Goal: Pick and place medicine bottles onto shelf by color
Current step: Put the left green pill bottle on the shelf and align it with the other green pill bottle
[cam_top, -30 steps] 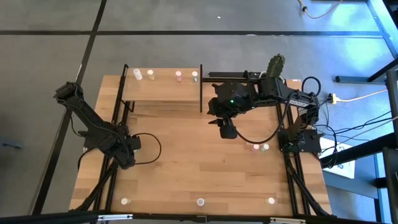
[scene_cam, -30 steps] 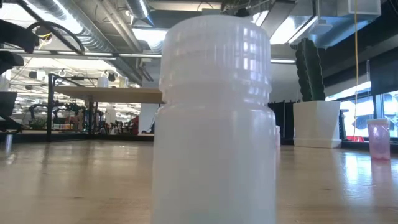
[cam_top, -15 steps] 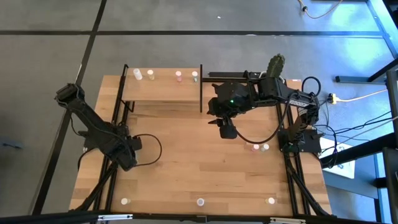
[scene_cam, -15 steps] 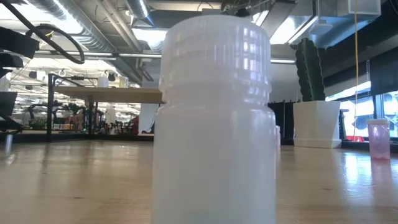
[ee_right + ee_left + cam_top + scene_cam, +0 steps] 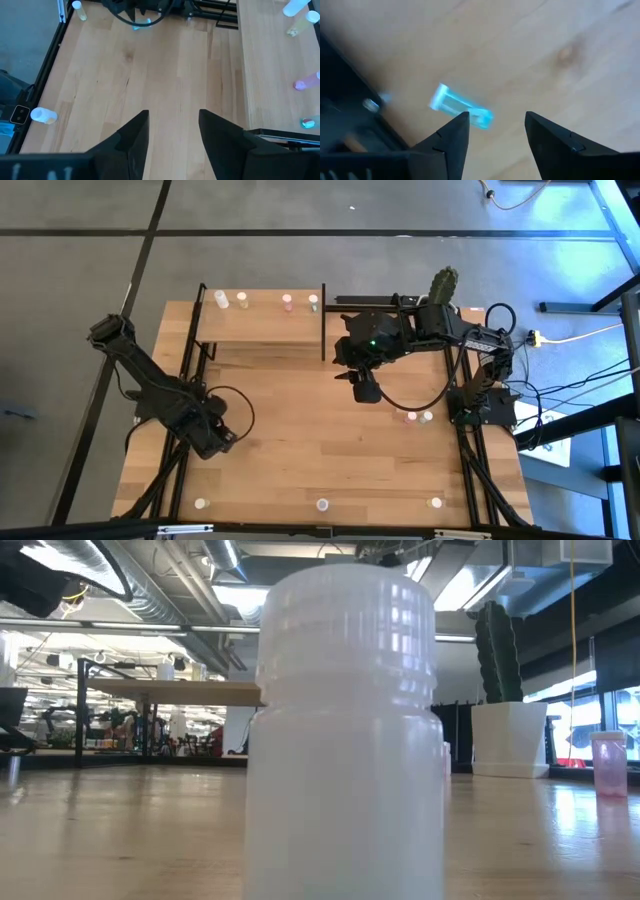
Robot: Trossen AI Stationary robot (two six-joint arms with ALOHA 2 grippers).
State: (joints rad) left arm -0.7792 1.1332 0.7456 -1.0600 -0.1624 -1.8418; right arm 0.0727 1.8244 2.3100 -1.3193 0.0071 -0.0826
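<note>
A pale green medicine bottle (image 5: pixel 461 107) lies on its side on the table, just beyond my left gripper (image 5: pixel 497 117). That gripper points down, open, at the table's left (image 5: pixel 217 439), and touches nothing. My right gripper (image 5: pixel 173 114) hangs open and empty high above the table's middle (image 5: pixel 365 387). The shelf (image 5: pixel 260 328) stands at the far left with several bottles upright along its far edge, among them a white one (image 5: pixel 222 298) and a pink one (image 5: pixel 287 301). A pink bottle (image 5: pixel 411 417) and a pale one (image 5: pixel 427 417) stand at the right.
Three bottles stand along the near edge (image 5: pixel 200 504), (image 5: pixel 322 504), (image 5: pixel 436 502); the middle one fills the low view (image 5: pixel 345 730). A potted cactus (image 5: pixel 443 285) stands at the far right. Black frame posts (image 5: pixel 324 320) border the shelf. Bare wood lies mid-table.
My left gripper has rolled about the line it points along, and has shifted a little toward the table's near edge and upward. In the low view its arm has risen toward the picture's top corner.
</note>
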